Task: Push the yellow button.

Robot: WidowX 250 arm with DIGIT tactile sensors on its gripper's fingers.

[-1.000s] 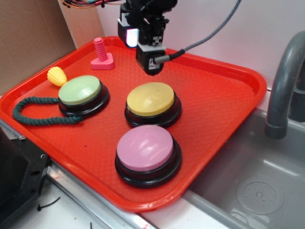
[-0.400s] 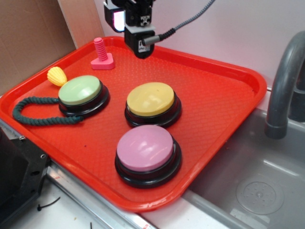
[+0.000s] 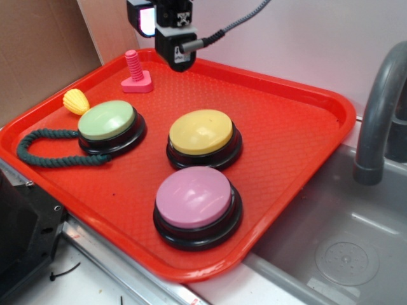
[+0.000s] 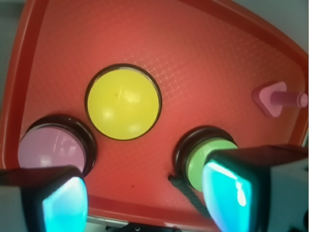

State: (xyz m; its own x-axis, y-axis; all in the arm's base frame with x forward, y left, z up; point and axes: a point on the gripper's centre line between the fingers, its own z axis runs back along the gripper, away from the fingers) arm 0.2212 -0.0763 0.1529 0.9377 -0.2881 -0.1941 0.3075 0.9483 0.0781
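At centre frame in the exterior view, the yellow button (image 3: 201, 132) sits on its black base on the red tray (image 3: 305, 121), untouched. A pink button (image 3: 194, 197) lies just below it toward the bottom of the frame, the two bases nearly touching. A green button (image 3: 107, 120) sits at left, apart from the yellow one, with a dark green rope loop (image 3: 38, 151) curling against its base. A small yellow ribbed toy (image 3: 75, 101) lies just beside the green button at upper left, and a pink screw-shaped toy (image 3: 135, 73) stands upright near the tray's far rim.

The gripper (image 3: 178, 56) hangs at the top of the frame, right of the pink screw and well apart from the yellow button. In the wrist view its two fingers (image 4: 63, 203) stand apart, open and holding nothing, with the yellow button (image 4: 123, 103) in the middle of the frame beyond them.
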